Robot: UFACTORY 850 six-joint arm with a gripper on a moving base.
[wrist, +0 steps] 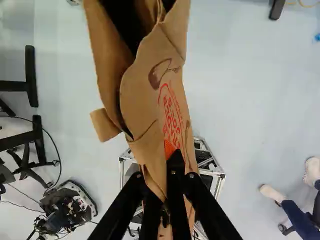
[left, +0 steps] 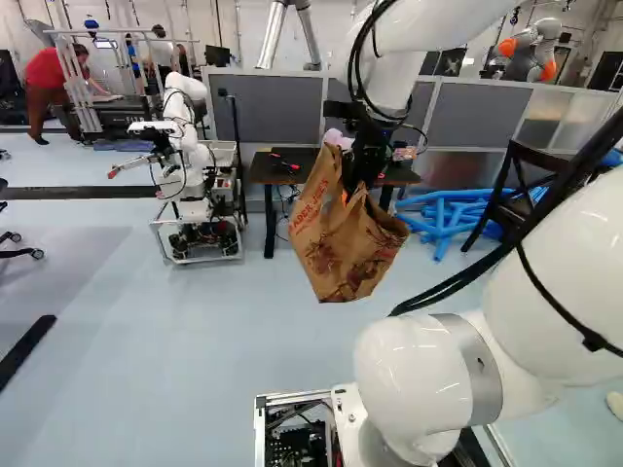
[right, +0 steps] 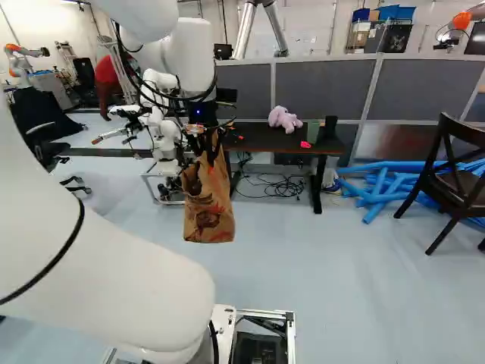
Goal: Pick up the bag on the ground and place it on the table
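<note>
My gripper (left: 360, 175) is up in the air in the left base view, with the brown paper bag (left: 341, 243) hanging from it above the floor. The wrist view shows the gripper (wrist: 172, 162) shut on the side of the bag (wrist: 150, 85), whose mouth gapes ahead of the fingers. Farther off, the dark table (right: 258, 139) stands against the partition; in the right base view the bag hangs at its left end, overlapping it from this viewpoint. I cannot tell the distance between bag and table.
On the table are a pink plush toy (right: 284, 119), a green cup (right: 313, 130) and a dark cup (right: 330, 126). Another robot (left: 190, 146) stands left of the table. Blue tubes (right: 386, 178) and a dark chair (right: 451, 174) are to its right. Cables (right: 280, 184) lie beneath it.
</note>
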